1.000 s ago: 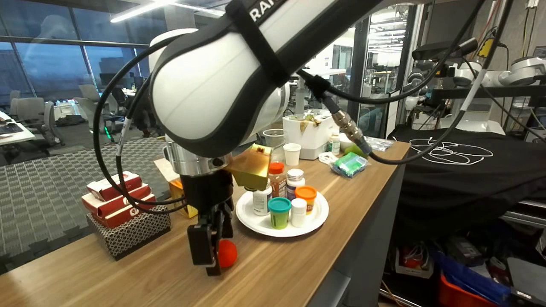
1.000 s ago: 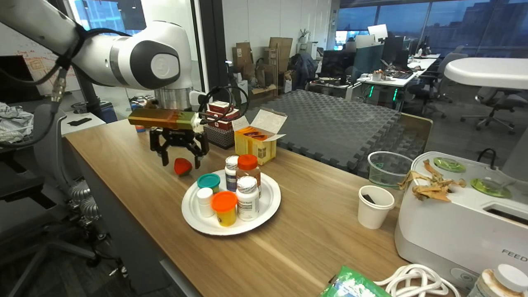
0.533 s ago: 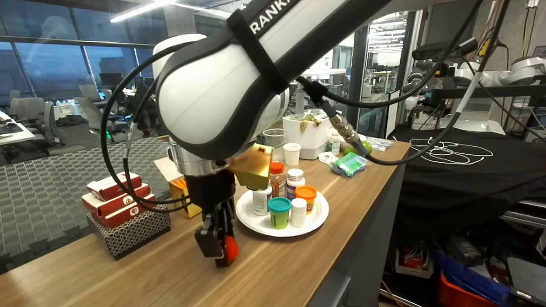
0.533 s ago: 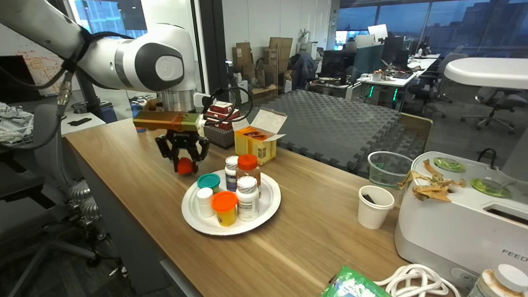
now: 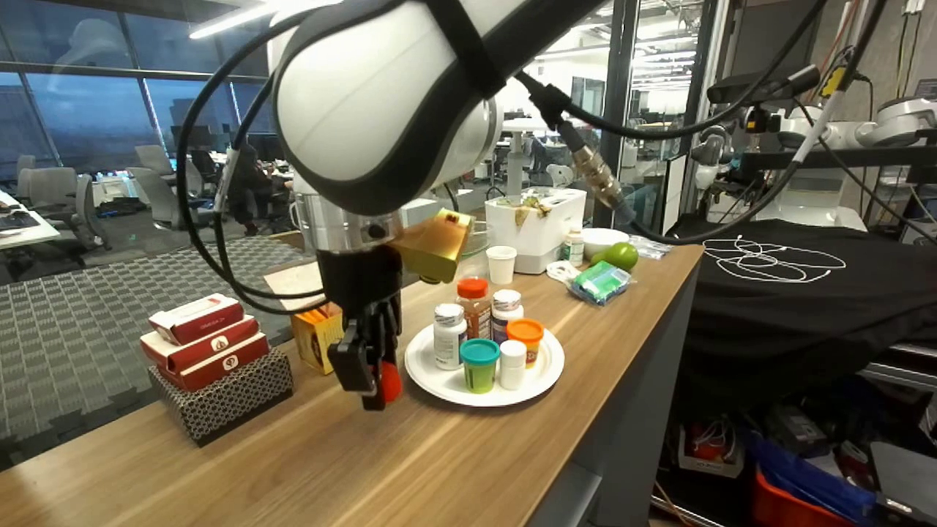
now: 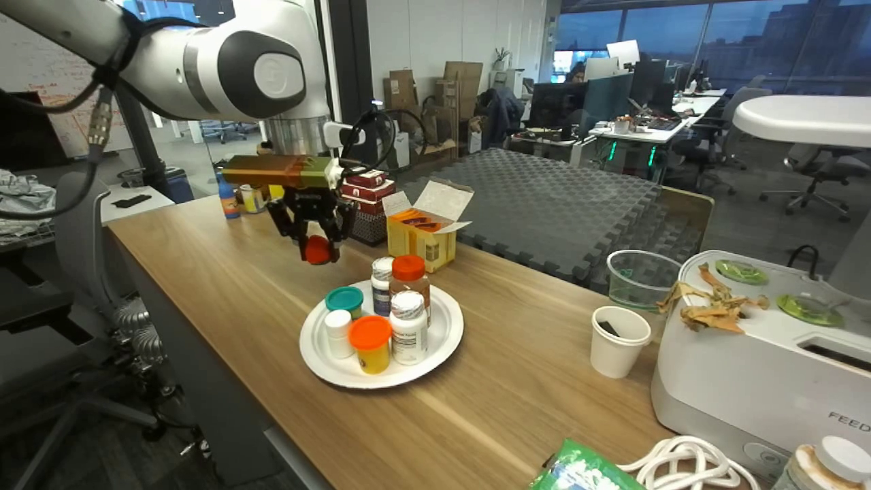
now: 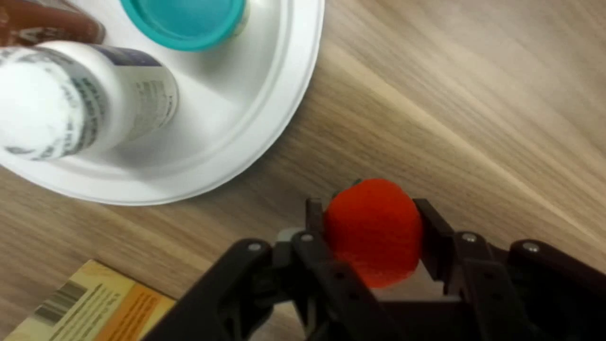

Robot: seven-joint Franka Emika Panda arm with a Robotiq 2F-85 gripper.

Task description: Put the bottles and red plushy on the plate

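The plushy [image 7: 374, 232] is now off the tabletop [image 6: 517, 367], lifted between jaws closed snugly on it, and hangs near the plate [image 5: 432, 377], inward of the long edge where the yellow box [image 6: 416, 246] stands. With six bottles [image 6: 371, 337] upright on the plate, only its placing seems left.

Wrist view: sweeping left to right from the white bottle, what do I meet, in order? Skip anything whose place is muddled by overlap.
White bottle → teal-capped bottle, cut off by the top edge → right-hand rim of the plate → red plushy, held in the gripper.
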